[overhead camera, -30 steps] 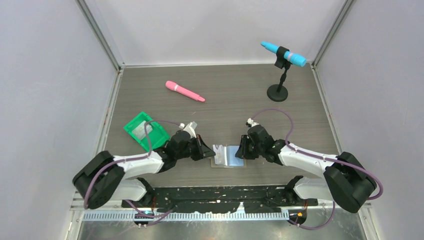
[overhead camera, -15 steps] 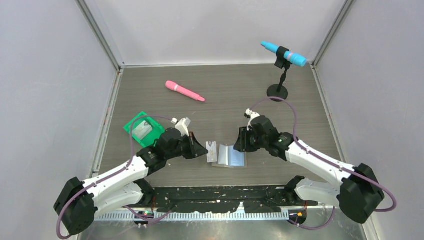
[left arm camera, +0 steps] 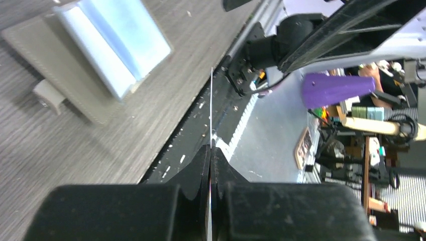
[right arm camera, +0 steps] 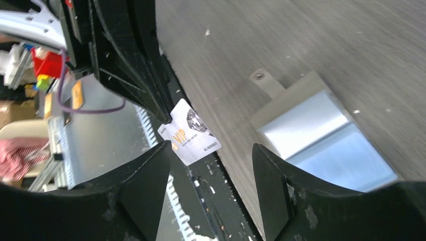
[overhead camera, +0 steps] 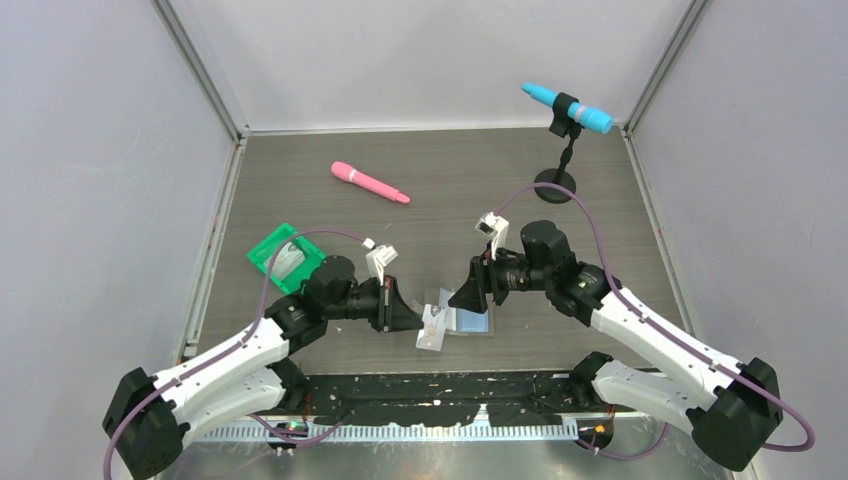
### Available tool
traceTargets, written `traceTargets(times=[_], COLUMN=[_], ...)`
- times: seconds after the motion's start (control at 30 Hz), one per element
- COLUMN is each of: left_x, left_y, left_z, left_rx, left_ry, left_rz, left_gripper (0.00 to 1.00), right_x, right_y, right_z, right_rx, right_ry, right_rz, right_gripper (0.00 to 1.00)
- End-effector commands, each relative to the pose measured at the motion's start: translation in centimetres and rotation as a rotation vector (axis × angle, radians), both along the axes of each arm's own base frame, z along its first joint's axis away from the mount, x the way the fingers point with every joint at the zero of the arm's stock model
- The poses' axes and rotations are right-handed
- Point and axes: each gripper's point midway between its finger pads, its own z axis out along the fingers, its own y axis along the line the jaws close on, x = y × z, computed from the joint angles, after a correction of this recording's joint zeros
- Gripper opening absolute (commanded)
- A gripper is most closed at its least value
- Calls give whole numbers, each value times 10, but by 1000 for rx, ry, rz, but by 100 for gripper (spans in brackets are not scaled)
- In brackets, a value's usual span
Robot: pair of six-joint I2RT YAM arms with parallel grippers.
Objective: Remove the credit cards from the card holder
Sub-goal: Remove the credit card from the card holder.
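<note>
1. A dark grey, wood-grained surface [overhead camera: 450, 190] fills the floor of the enclosure, with pale walls on three sides.
2. A pink microphone [overhead camera: 370, 183] lies flat on the surface at about 10 o'clock, angled with its tip toward the centre.
3. A black stand [overhead camera: 556, 183] sits at about 2 o'clock, and clipped at its top is a blue microphone [overhead camera: 566, 108], tilted.
4. A green tray [overhead camera: 264, 248] rests at about 9 o'clock, turned diagonally, well apart from both microphones.

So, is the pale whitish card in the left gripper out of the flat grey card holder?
Out: the left gripper pinches the whitish card, which is apart from the grey card holder lying open.
</note>
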Motion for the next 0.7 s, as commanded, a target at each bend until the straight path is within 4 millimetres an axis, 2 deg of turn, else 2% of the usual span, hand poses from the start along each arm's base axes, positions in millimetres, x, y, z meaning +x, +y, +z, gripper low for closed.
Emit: traceTargets(times=[0.0,0.13,0.5,0.53,0.57,0.6,0.67], left_x=[-15,-19,-21,-21,-21,-21,-20], left_y=[-7,-8,-11,-11,-11,-11,-12], left_z=[39,46,52,52,53,52,52], left_rx=[-117,-148,-188,-188,-188,-189,-188], left_ry=[-94,-104,-99,-97,-96,-95,-94], left_rz=[-136,-155,-171,-173,-174,-173,-167], left_gripper=[0,0,0,0,0,0,0], right_x=[-17,-28,-42,-43,-43,-44,-45], right_y=[14,21,24,25,26,26,27], right_z=[25,24,11,11,12,14,18], right_rx=[106,155,193,198,212,223,248], right_ry=[-37,11,104,112,104,114,118], right_rz=[175,246,320,320,329,330,333], right_gripper=[68,66,45,35,30,20,8])
